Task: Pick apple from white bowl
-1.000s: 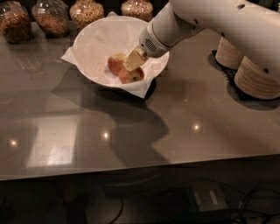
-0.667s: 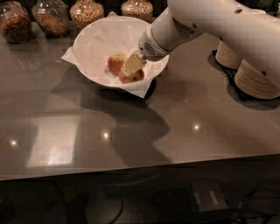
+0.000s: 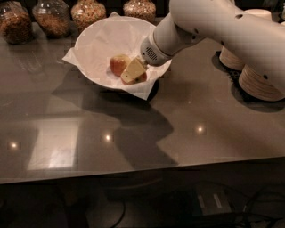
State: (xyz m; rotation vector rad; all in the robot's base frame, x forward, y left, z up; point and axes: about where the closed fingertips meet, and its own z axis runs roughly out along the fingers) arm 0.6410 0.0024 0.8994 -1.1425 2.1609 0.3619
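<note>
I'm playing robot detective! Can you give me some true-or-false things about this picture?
1. The gripper is down inside the white bowl. True.
2. The white bowl is empty. False: an apple lies in it beside the gripper.
3. The white bowl is lined with paper. True.
4. The jars stand in front of the white bowl. False: they stand behind it.

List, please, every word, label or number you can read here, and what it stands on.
None: no word, label, brand, number or sign can be read in this view.
The jars, the white bowl, the stacked paper bowls and the robot arm show no legible print.
The gripper, down inside the white bowl beside the apples, bears none either.
</note>
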